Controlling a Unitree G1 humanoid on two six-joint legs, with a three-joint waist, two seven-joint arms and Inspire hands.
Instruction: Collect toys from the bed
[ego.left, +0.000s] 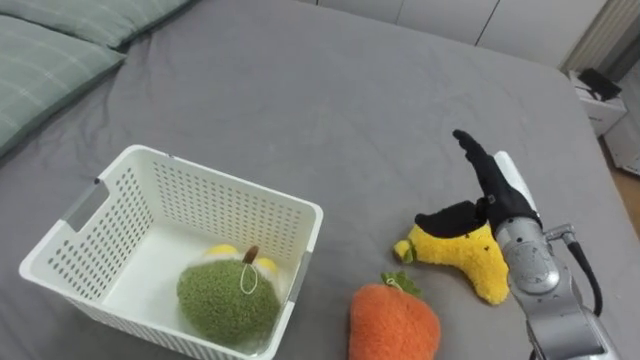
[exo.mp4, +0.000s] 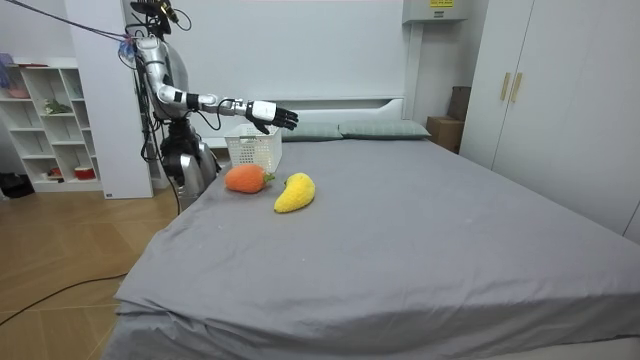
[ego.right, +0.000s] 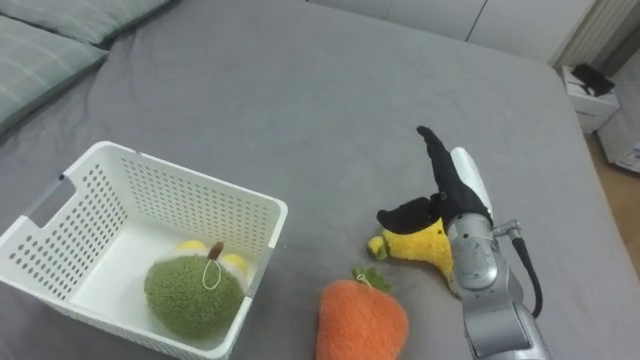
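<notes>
two toys lie loose on the grey bed sheet (ego.left: 330, 110): a yellow plush toy (ego.left: 470, 255) at about 3 o'clock from the white basket (ego.left: 215, 180), and an orange plush fruit (ego.left: 393, 322) with a green leaf top at about 4 o'clock from it. the orange one sits just beside the basket's near corner, with the yellow one next to it, close but apart. one green plush (ego.left: 225, 295) with a brown stem is already inside the basket, near corner.

right hand (ego.left: 490, 185) has straight fingers and the thumb splayed, holding nothing. in the eye view it overlaps the yellow toy's 12 to 1 o'clock edge. the room view puts it up in the air above the sheet, so i read it as hovering, not touching.

handling, judged from looks:
- both toys look like stuffed fleece: light, soft, squashy, not fragile
- the fuzzy surface should give the fingers good friction, so slip risk is low
- the yellow one is elongated and curved, so wrap it across the thick middle, thumb opposite the fingers; the thin green-tipped end at 9 o'clock would let it swing
- the orange one is round and fatter, so take it from the top across its widest part; the leaf tuft is probably too floppy to carry it
- close firmly, since the filling will compress
</notes>
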